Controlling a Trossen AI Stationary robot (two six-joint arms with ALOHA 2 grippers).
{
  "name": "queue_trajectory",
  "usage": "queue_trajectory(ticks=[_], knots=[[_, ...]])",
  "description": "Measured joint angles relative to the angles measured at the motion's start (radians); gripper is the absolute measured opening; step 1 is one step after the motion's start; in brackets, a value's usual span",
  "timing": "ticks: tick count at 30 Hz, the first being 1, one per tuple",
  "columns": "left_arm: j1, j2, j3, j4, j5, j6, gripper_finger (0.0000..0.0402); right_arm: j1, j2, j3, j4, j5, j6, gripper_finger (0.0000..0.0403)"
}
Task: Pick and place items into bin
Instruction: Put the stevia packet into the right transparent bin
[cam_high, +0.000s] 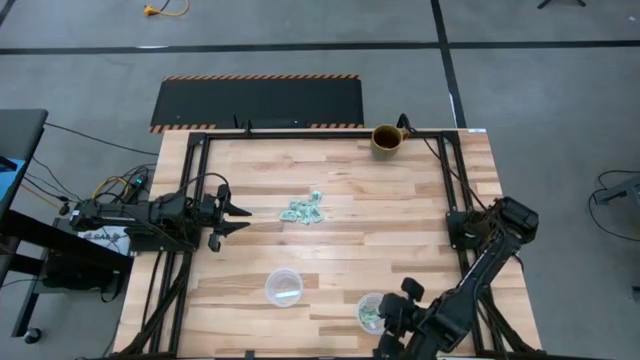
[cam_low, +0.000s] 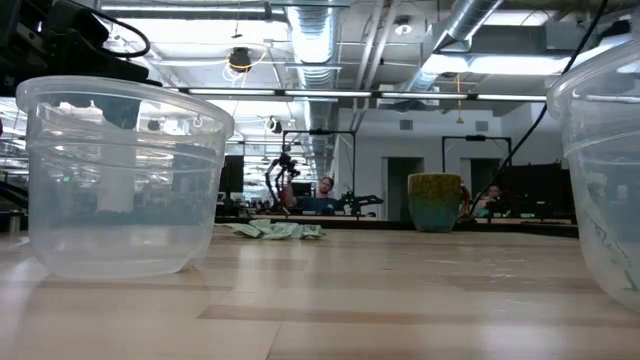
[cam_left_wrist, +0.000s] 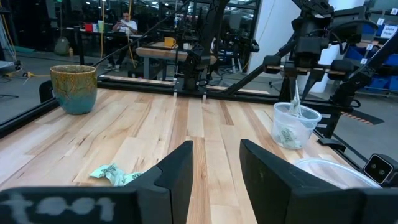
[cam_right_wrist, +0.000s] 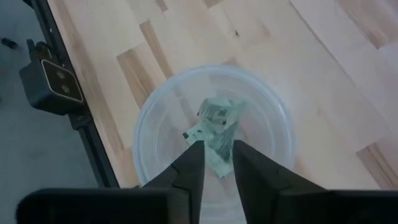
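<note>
Pale wooden bench (cam_high: 330, 250) fills the overhead view, framed by dark rails. At its left edge the left tool (cam_high: 238, 219) is held raised, pointing toward the middle, its two fingers spread with nothing between them. Just ahead of it, near the centre of the bench, lies a small heap of mint-green and whitish pieces (cam_high: 302, 211), loose on the wood. Nearer the front edge stands an empty clear cup (cam_high: 283, 288), well apart from the heap. To its right sits a second clear cup (cam_high: 371, 312) with several green pieces inside. The right tool (cam_right_wrist: 216, 163) hangs directly above this cup, fingers slightly parted with a crumpled green piece (cam_right_wrist: 214, 127) showing just beyond their tips; whether they pinch it cannot be told. At the far right corner stands a mottled teal and yellow-brown mug (cam_high: 387, 139).
</note>
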Motion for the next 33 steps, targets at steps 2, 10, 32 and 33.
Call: queue_trajectory(ticks=[2,10,32,33], knots=[[0.0,0.0,0.0,0.0,0.0,0.0,0.0121,0.001,0.0,0.0,0.0,0.02,0.0,0.0091],[0.0,0.0,0.0,0.0,0.0,0.0,0.0121,0.001,0.0,0.0,-0.007,0.15,-0.026,0.0131],[0.0,0.0,0.0,0.0,-0.001,0.0,0.0121,-0.538,0.0,0.0,0.318,0.171,-0.563,0.0127],[0.0,0.0,0.0,0.0,-0.001,0.0,0.0121,-0.578,0.0,0.0,0.33,0.091,-0.577,0.0127]])
